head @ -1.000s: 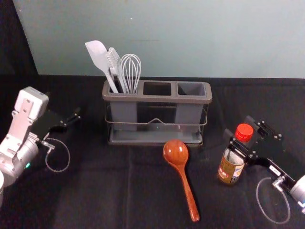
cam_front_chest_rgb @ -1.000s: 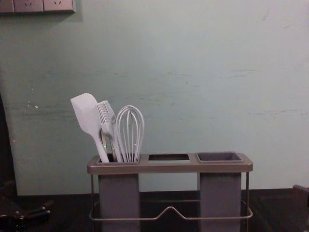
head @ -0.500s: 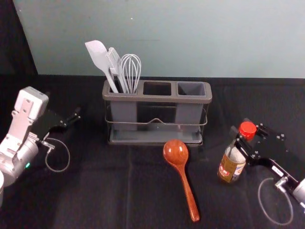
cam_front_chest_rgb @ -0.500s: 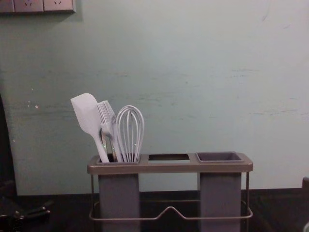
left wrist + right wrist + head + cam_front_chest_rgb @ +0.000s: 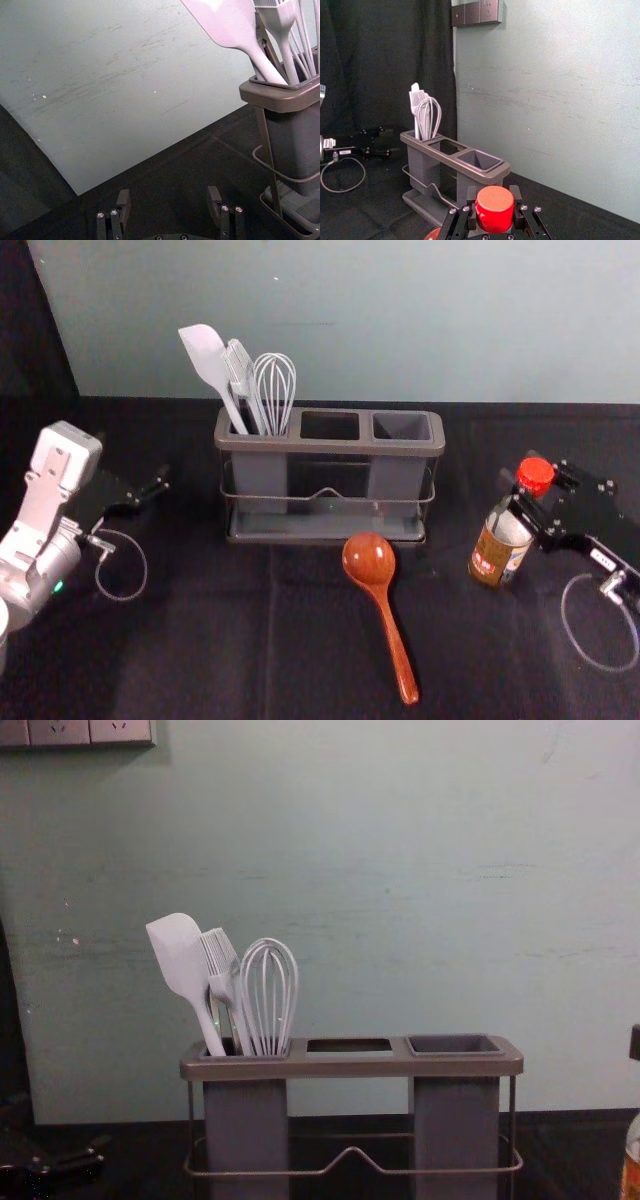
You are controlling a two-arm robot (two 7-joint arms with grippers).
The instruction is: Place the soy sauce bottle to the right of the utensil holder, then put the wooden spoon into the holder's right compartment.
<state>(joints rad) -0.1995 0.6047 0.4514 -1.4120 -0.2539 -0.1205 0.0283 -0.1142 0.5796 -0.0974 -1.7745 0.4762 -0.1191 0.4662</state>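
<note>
The right gripper (image 5: 516,496) is clamped on the sauce bottle (image 5: 497,552) just below its cap, between three and four o'clock of the holder (image 5: 330,448). Best ease it toward three o'clock, base flat on the cloth, then spread the fingers evenly and back off level. The left gripper (image 5: 169,196), jaws apart, waits at nine; the spoon (image 5: 385,605) lies at five.

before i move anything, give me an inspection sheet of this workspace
surface: black cloth, faintly creased
soy sauce bottle: right of the holder, gripped; lifted or not, cannot tell
wooden spoon: lying before the holder
right compartment: empty
clutter: nothing seen
left gripper: jaws open, left of the holder
right gripper: jaws shut on the bottle
cables: one loop by each gripper
surroundings: pale wall behind
</note>
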